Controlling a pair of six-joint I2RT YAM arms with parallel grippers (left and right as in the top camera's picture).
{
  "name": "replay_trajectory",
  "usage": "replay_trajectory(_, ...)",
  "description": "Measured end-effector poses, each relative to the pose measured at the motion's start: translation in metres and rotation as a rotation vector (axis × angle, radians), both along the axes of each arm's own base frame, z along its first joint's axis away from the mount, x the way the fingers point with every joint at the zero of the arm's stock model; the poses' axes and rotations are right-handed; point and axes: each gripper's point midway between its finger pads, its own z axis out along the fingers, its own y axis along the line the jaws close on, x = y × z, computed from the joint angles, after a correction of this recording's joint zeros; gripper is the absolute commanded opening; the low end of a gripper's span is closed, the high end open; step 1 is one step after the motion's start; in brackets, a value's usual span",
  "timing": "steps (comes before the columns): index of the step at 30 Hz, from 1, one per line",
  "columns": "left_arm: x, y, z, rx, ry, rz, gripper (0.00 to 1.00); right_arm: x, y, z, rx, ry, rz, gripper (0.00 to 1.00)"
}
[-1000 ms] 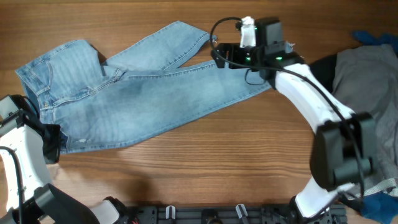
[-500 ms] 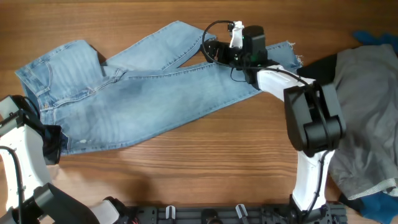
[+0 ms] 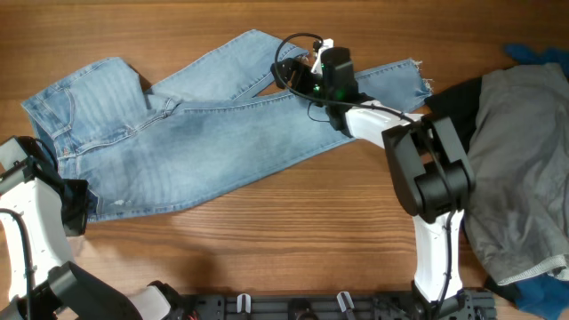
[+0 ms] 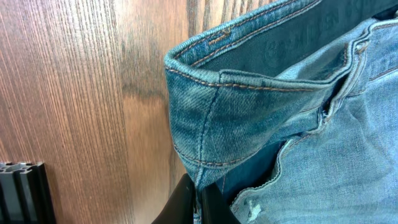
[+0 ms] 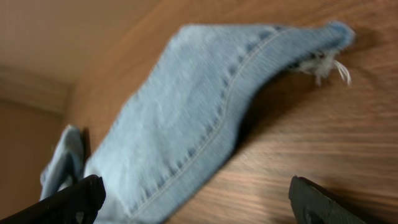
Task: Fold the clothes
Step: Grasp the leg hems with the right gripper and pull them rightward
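Note:
The light blue jeans (image 3: 204,133) lie spread on the wooden table, waistband at the left and legs running to the upper right. One frayed hem (image 3: 416,76) lies flat; the other leg's hem shows in the right wrist view (image 5: 323,59). My left gripper (image 3: 78,200) is at the jeans' lower left corner, and in the left wrist view (image 4: 202,202) it is shut on the waistband edge (image 4: 205,112). My right gripper (image 3: 289,73) hovers over the legs near where they cross. In the right wrist view (image 5: 196,199) it is open and empty above the denim (image 5: 186,118).
A plain grey garment (image 3: 524,151) lies heaped at the right edge with black fabric (image 3: 462,96) beside it. Bright blue fabric (image 3: 538,55) shows at the far right top and bottom. Bare wood (image 3: 293,231) lies in front of the jeans.
My right gripper has moved left along the jeans leg, away from the frayed hem, which now lies uncovered. The left arm and the jeans' waistband have not moved.

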Motion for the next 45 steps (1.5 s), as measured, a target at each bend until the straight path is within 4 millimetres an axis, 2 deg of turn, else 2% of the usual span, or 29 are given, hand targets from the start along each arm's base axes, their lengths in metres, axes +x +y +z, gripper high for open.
replay_trajectory(5, -0.003, -0.002, 0.000, -0.008, 0.011, 0.000, 0.04, 0.018, 0.007, 0.016, 0.070, -0.077, -0.085, 0.98)
replay_trajectory(11, -0.004, -0.003, -0.001, -0.013, 0.018, 0.000, 0.04, 0.026, 0.004, -0.005, 0.108, -0.040, -0.149, 0.97)
replay_trajectory(16, -0.005, -0.004, -0.001, -0.015, 0.019, 0.000, 0.04, 0.036, 0.006, -0.001, 0.133, -0.047, -0.169, 0.93)
replay_trajectory(18, -0.005, -0.004, -0.001, -0.015, 0.019, 0.000, 0.04, 0.044, 0.008, 0.003, 0.142, -0.057, -0.175, 0.83)
replay_trajectory(22, -0.005, -0.004, -0.001, -0.016, 0.020, 0.000, 0.04, 0.053, 0.012, 0.014, 0.157, -0.075, -0.179, 0.26)
replay_trajectory(25, -0.005, -0.004, -0.001, -0.017, 0.022, 0.000, 0.04, 0.057, 0.012, 0.019, 0.162, -0.080, -0.189, 0.05)
replay_trajectory(28, -0.006, -0.004, -0.001, -0.018, 0.023, 0.000, 0.04, 0.056, 0.008, 0.011, 0.138, -0.053, -0.208, 0.04)
replay_trajectory(33, -0.006, -0.005, -0.001, -0.019, 0.025, 0.000, 0.04, 0.059, 0.000, 0.008, 0.092, -0.075, -0.202, 0.04)
replay_trajectory(37, -0.007, -0.004, -0.001, -0.013, 0.031, 0.001, 0.04, 0.064, -0.022, 0.000, 0.037, -0.067, -0.213, 0.04)
replay_trajectory(40, -0.008, -0.002, 0.000, -0.006, 0.036, 0.002, 0.04, 0.073, -0.053, -0.007, 0.005, -0.055, -0.234, 0.04)
replay_trajectory(44, -0.003, 0.003, 0.001, 0.016, 0.020, -0.016, 0.04, 0.091, -0.129, -0.009, -0.048, -0.054, -0.321, 0.04)
replay_trajectory(45, 0.000, 0.005, 0.001, 0.027, 0.010, -0.028, 0.04, 0.096, -0.154, -0.007, -0.064, -0.057, -0.352, 0.04)
